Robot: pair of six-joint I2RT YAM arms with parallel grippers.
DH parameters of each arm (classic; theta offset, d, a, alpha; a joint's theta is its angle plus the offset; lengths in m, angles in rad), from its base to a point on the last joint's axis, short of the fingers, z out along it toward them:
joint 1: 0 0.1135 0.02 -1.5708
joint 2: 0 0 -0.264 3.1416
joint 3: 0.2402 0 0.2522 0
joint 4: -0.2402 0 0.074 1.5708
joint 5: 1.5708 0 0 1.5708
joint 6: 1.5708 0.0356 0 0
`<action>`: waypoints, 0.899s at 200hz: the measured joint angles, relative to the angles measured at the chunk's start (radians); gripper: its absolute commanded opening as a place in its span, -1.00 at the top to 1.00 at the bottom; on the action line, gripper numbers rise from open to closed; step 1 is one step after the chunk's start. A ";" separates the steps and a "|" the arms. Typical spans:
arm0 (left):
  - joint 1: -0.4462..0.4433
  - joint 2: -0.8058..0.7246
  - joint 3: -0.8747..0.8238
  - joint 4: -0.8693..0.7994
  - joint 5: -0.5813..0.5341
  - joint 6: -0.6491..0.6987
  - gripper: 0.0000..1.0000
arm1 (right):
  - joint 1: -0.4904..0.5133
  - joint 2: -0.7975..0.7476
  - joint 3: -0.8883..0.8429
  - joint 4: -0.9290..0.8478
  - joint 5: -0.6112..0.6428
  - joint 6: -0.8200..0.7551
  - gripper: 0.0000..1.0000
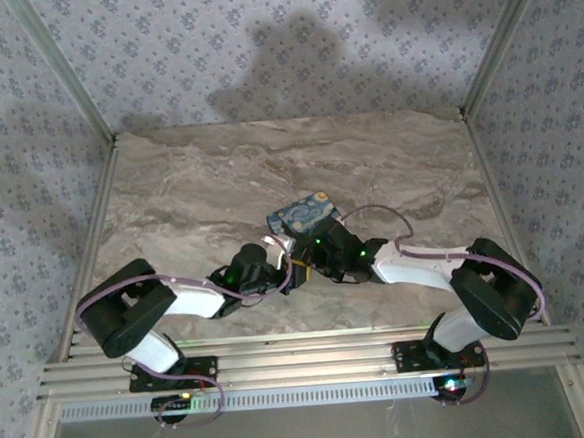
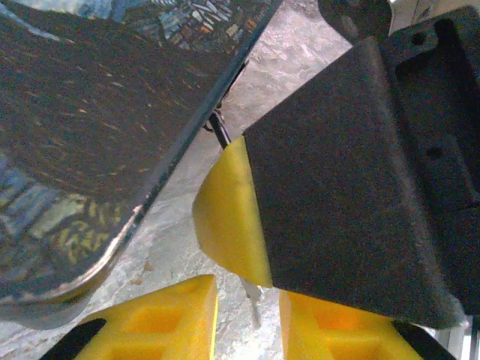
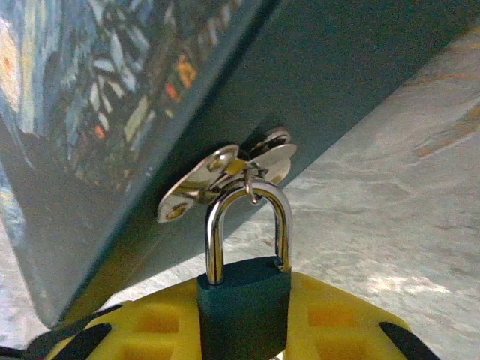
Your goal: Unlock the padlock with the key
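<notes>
The dark-blue padlock (image 3: 244, 307) hangs by its silver shackle from the hasp (image 3: 225, 176) of the painted blue tin (image 3: 112, 112). My right gripper (image 3: 244, 326) is shut on the padlock's body. In the left wrist view the key (image 2: 251, 291), a thin pale sliver, sticks out from under the right gripper's yellow finger (image 2: 225, 217), and its upper end is hidden there. My left gripper (image 2: 248, 319) stands open, with a finger on either side of the key and touching neither side of it. From above, both grippers (image 1: 285, 263) (image 1: 312, 253) meet just in front of the tin (image 1: 300, 213).
The tin rests on a marbled tabletop (image 1: 219, 174) with metal frame posts at its corners. Its painted side (image 2: 90, 135) faces up, close behind the left gripper. The two wrists crowd together near the table's middle.
</notes>
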 measured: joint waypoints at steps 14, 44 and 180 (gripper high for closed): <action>0.001 -0.028 0.000 -0.032 -0.018 0.013 0.44 | -0.001 0.001 0.045 -0.089 -0.001 -0.064 1.00; 0.002 -0.079 0.000 -0.099 -0.046 0.040 0.44 | -0.004 0.035 0.159 -0.273 -0.003 -0.204 1.00; 0.080 -0.036 0.061 -0.222 -0.064 0.059 0.46 | 0.063 0.238 0.555 -0.892 0.294 -0.655 1.00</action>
